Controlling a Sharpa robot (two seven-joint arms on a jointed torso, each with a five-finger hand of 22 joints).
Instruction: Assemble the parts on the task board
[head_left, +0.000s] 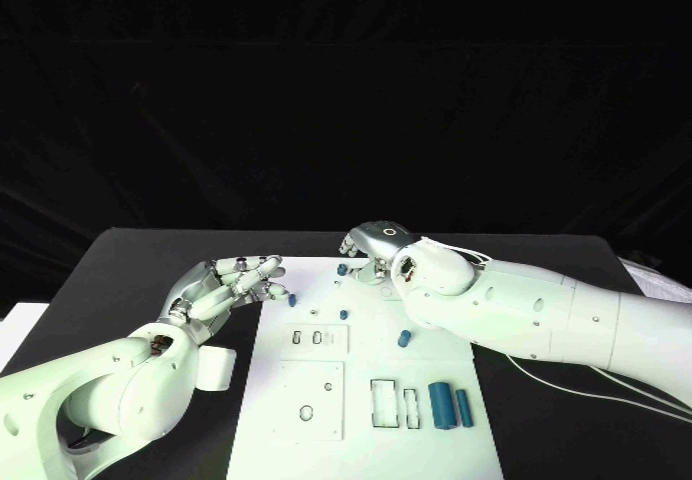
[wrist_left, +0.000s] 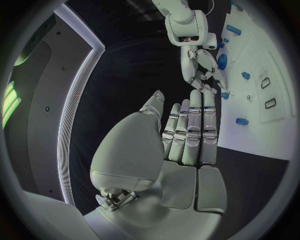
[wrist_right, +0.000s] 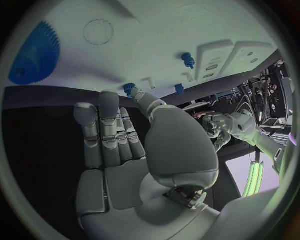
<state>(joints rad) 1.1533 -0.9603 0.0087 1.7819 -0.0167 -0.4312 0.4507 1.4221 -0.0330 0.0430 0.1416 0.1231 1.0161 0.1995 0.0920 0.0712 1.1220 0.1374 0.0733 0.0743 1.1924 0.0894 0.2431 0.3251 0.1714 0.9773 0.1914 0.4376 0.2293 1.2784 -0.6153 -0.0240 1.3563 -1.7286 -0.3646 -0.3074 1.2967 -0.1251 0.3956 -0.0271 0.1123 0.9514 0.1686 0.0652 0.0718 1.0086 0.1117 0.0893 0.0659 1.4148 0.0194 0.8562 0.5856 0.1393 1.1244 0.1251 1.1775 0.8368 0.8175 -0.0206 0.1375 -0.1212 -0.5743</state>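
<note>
The white task board (head_left: 368, 352) lies mid-table. My left hand (head_left: 228, 285) hovers above its left edge with fingers straight and together (wrist_left: 187, 135), holding nothing; a small blue part (head_left: 291, 298) stands just beyond the fingertips. My right hand (head_left: 372, 246) hovers over the board's far end, holding nothing (wrist_right: 119, 135). Its thumb tip reaches a small blue peg (wrist_right: 129, 89). A blue gear (wrist_right: 34, 52) sits on the board nearby, and the left wrist view shows that gear (wrist_left: 222, 61) beside the right hand (wrist_left: 200, 67). Two large blue cylinders (head_left: 450, 405) lie at the board's near right.
More small blue parts (head_left: 405, 338) and pegs (head_left: 345, 314) are scattered over the board's middle, with rectangular slots (head_left: 389, 402) near the cylinders. Black table (head_left: 137, 265) surrounds the board. White cables (head_left: 577, 385) trail under my right forearm.
</note>
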